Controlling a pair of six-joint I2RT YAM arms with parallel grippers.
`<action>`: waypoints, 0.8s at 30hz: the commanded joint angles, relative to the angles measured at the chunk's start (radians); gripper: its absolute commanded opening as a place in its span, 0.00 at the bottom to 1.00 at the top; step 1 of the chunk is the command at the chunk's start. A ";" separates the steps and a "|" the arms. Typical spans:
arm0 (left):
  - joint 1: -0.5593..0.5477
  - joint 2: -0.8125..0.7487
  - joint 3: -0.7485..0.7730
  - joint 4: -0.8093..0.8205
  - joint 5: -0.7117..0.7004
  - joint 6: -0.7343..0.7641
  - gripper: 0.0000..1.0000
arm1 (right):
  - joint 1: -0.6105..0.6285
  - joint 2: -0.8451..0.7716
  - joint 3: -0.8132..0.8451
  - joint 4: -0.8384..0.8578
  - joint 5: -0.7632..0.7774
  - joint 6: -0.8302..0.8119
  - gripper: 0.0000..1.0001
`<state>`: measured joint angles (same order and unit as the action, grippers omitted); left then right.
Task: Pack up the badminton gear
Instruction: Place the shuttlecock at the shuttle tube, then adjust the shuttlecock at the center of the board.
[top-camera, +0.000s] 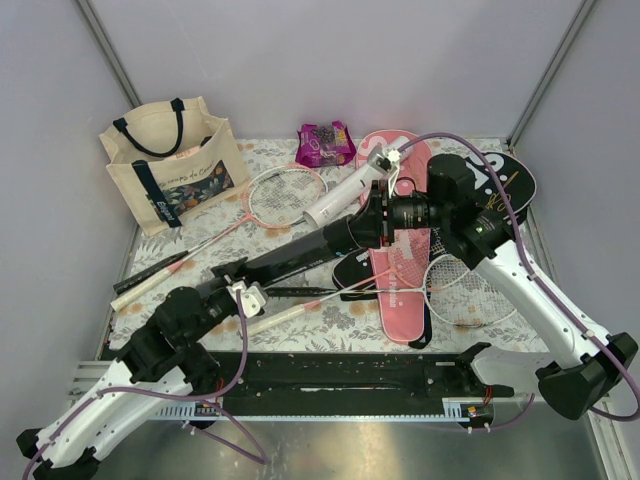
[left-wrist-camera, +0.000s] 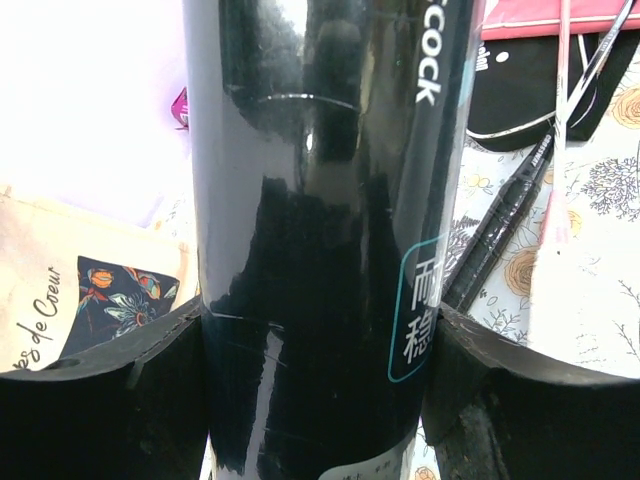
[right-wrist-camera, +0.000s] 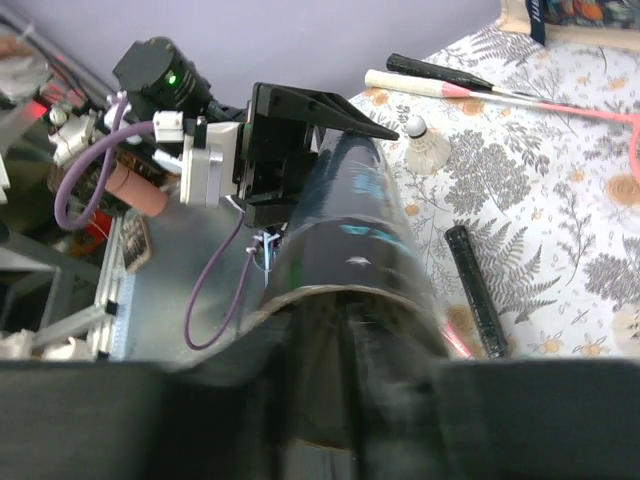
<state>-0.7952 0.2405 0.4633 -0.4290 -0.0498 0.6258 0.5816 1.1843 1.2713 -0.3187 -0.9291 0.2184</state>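
My left gripper (top-camera: 241, 276) is shut on a long black tube (top-camera: 300, 255), its fingers (left-wrist-camera: 150, 375) pressed on both sides of the glossy tube (left-wrist-camera: 320, 200). The tube slants up to the right, and its open end (right-wrist-camera: 345, 300) meets my right gripper (top-camera: 372, 226). The right jaws at the tube's mouth are dark and blurred, so their state is unclear. A white tube (top-camera: 345, 195) lies behind. One racket (top-camera: 285, 195) rests near the tote, another racket (top-camera: 465, 292) at right. The pink cover (top-camera: 403, 295) and black cover (top-camera: 512, 180) lie on the table. A shuttlecock (right-wrist-camera: 428, 148) sits on the cloth.
A cream tote bag (top-camera: 170, 165) with navy handles stands at the back left. A purple snack packet (top-camera: 325, 143) lies at the back centre. Grey walls enclose the floral table (top-camera: 200, 255) on three sides. A black rail (top-camera: 330, 385) runs along the near edge.
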 joint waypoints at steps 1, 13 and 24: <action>-0.006 0.014 0.008 0.156 -0.039 -0.011 0.43 | 0.001 -0.005 0.036 0.063 0.096 0.096 0.42; -0.006 0.051 0.047 0.116 -0.300 -0.126 0.42 | 0.001 -0.170 0.013 0.093 0.731 0.176 0.75; -0.004 -0.030 0.048 0.130 -0.499 -0.210 0.42 | 0.001 -0.008 -0.213 0.222 0.932 0.196 0.74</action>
<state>-0.7986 0.2729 0.4774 -0.4011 -0.4591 0.4721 0.5762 1.0691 1.1175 -0.1810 -0.0906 0.3954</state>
